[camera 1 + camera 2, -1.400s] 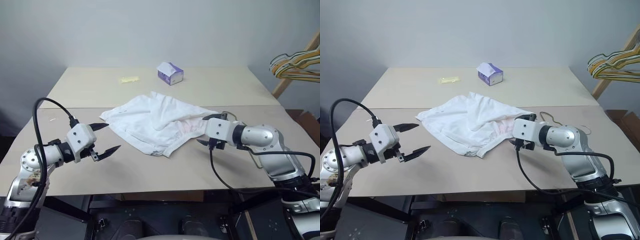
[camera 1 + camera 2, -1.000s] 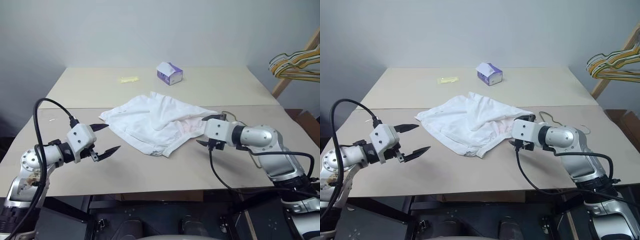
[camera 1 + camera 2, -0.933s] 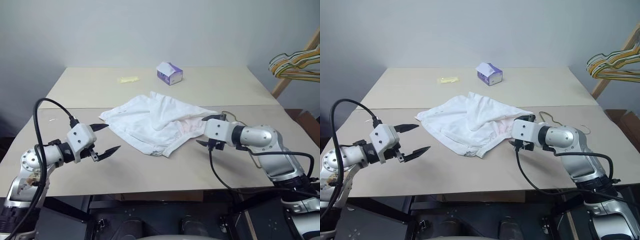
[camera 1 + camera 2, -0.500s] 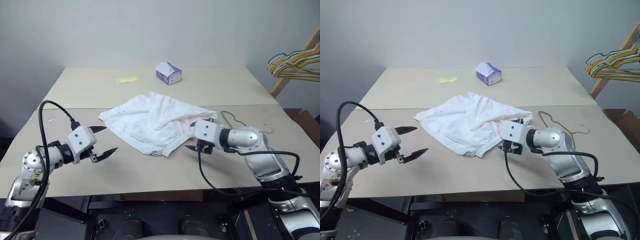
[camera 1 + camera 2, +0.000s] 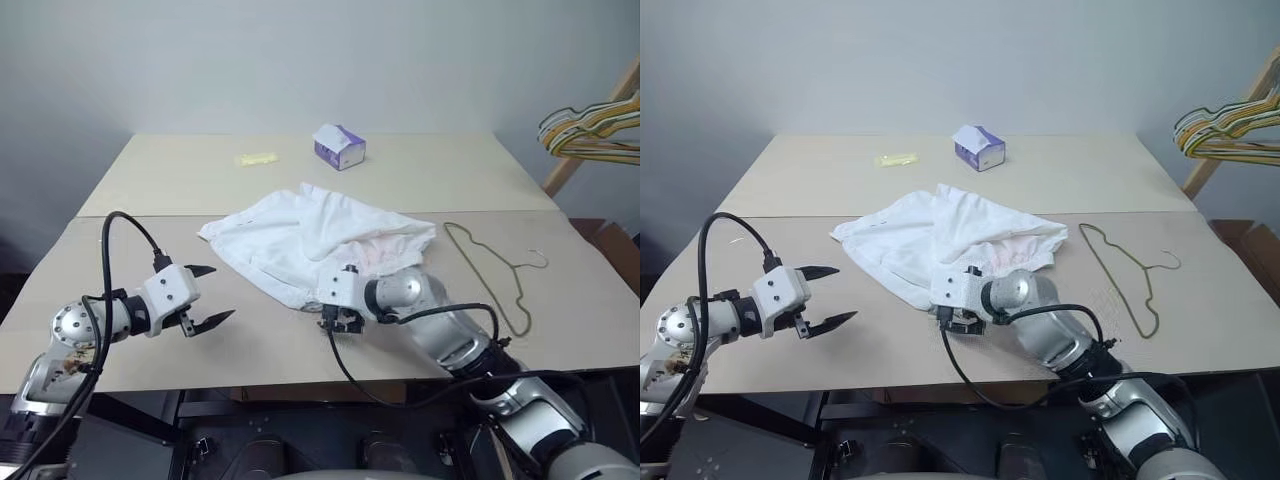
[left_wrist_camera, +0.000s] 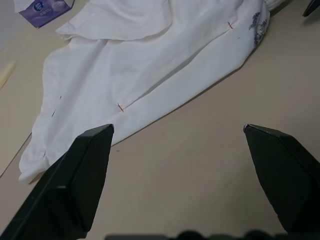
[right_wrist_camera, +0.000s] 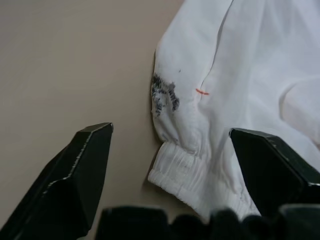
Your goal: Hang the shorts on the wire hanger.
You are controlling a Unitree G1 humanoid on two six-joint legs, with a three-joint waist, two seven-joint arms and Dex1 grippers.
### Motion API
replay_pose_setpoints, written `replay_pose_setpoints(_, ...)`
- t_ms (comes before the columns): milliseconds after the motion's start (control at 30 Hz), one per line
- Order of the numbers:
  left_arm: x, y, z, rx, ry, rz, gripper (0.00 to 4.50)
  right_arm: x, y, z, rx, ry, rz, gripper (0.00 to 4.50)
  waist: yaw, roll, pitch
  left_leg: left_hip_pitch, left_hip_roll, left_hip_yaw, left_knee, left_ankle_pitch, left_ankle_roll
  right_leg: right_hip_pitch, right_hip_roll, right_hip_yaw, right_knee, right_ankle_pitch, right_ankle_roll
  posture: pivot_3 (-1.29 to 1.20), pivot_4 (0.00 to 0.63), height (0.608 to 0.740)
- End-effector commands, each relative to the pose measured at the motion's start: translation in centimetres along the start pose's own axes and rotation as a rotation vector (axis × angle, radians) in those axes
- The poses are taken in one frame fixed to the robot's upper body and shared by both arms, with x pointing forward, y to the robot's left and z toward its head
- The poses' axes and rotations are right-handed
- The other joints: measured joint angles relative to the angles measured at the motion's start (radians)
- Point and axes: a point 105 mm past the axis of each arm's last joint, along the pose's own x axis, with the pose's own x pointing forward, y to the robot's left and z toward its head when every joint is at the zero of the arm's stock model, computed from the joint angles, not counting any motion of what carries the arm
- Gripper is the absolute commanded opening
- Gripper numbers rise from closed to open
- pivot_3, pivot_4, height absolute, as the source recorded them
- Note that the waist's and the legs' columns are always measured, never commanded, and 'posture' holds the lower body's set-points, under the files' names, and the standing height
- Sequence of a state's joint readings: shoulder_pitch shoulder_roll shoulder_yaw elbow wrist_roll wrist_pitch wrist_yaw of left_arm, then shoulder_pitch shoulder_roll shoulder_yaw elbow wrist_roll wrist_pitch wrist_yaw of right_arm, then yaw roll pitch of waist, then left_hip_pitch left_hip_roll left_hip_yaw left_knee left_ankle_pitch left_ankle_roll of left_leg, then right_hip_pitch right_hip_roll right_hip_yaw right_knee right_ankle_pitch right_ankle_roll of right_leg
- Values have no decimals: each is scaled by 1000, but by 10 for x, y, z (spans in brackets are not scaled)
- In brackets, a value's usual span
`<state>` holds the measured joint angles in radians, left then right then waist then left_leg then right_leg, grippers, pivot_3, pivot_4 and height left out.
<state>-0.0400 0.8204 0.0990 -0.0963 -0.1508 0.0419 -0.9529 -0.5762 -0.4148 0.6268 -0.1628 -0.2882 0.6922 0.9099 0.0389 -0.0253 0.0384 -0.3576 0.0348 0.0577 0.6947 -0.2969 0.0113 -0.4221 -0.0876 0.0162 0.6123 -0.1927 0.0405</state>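
The table point(image 5: 300, 170), two pale tops butted w/ a seam running across, is carrying everything. The shorts point(image 5: 300, 245) are lying crumpled near its middle, across the seam but mostly on its near side, spreading toward the right, w/ one gathered corner pointing at the near edge. The wire hanger point(image 5: 490, 275) is lying flat on the bare top toward the right edge, apart from the shorts, its hook curling toward that edge. The right gripper point(image 7: 172, 165) is sitting at the near corner of the shorts, approx. midway along the near edge; its fingers point(image 7: 80, 170) are standing spread, one over bare table and the other over the cloth, w/ the elastic hem and a small dark mark on the fabric lying between them. Whether the tips are touching the cloth is hard to judge from the head views, since the wrist body is covering them, so prob. just above it. The left gripper point(image 5: 205, 297) is hovering over bare table near the left part of the near edge, well apart from the shorts, fingers spread wide and holding nothing. A small purple-and-white tissue box point(image 5: 340, 146) is standing toward the far edge, about centre. A pale yellow scrap point(image 5: 255, 158) is lying to its left, also by the far edge. A bunch of coloured hangers point(image 5: 590, 125) is hanging beyond the table's right far corner.
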Motion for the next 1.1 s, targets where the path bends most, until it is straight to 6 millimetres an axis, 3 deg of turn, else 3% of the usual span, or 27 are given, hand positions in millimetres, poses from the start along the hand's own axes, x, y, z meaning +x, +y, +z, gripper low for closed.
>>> replay_pose_setpoints(33, -3, 5, 8, 43, -9, 17, 4500, 1, -10, -1, -69, 69, -68, 3198, -1, 0, 0, 0, 0, 0, 0, 0, 0, 0, 0, 0, 0, 0, 0, 95, 0, 740)
replay_pose_setpoints(333, -1, 5, 8, 51, -9, 28, 4500, 6, -8, -4, -121, 110, -90, 130, -2, 0, 0, 1, 0, 0, -1, 0, -1, 0, 0, 0, 1, 0, 0, 97, 0, 740)
replay_pose_setpoints(467, -1, 7, 6, 69, 7, 18, 4500, -10, -6, -4, -250, 63, -95, 55, 2, 0, 0, 0, 0, 0, 0, 0, -1, 0, 0, -1, 0, 0, 0, 87, 0, 740)
replay_pose_setpoints(633, 0, 10, -9, 144, 94, -48, 4500, -48, 4, -11, -451, -46, -35, 55, -2, 0, 0, 0, -1, 0, -1, 0, -1, 0, -1, -2, -2, 0, 0, 59, 0, 740)
replay_pose_setpoints(833, 10, 21, -18, 186, 118, -124, 4500, -79, 10, -21, -471, -107, 21, 55, -24, 0, 0, 1, 0, 0, -1, 0, -1, 2, 0, -2, -1, -1, 0, 28, 0, 740)
replay_pose_setpoints(1100, 26, 23, -40, 200, 204, -259, 4500, -96, 17, -39, -450, -112, 43, 55, -46, -1, 0, 1, 0, 0, 0, 0, -1, 2, -1, -1, -1, -1, 0, -18, 0, 740)
